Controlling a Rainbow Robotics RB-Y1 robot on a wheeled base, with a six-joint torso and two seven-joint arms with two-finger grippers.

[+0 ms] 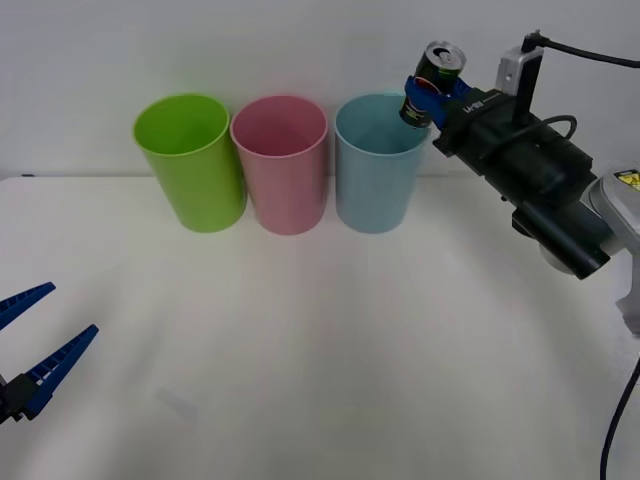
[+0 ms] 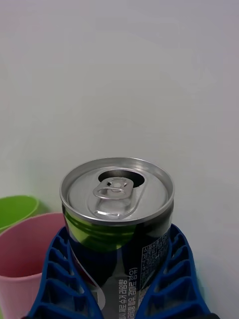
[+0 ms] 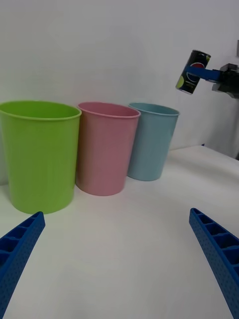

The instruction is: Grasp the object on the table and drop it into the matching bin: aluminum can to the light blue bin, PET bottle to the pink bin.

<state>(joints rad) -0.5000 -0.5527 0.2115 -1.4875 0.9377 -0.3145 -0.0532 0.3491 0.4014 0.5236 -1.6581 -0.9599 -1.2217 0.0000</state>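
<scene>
My right gripper [image 1: 428, 92] is shut on the aluminum can [image 1: 433, 84], a small dark can with a silver pull-tab top [image 2: 117, 190]. It holds the can tilted in the air, just above the right rim of the light blue bin [image 1: 376, 165]. In the right wrist view the blue ribbed fingers [image 2: 57, 279] clamp the can's sides. In the left wrist view the can [image 3: 192, 72] hangs up and to the right of the light blue bin [image 3: 151, 142]. The pink bin [image 1: 281, 165] stands left of the blue one. My left gripper [image 1: 30, 340] waits open well above the left of the table [image 1: 320, 350].
A lime green bin [image 1: 192, 160] stands at the left end of the row, touching the pink one. All three bins line the table's far edge against a white wall. A black cable runs off the right arm.
</scene>
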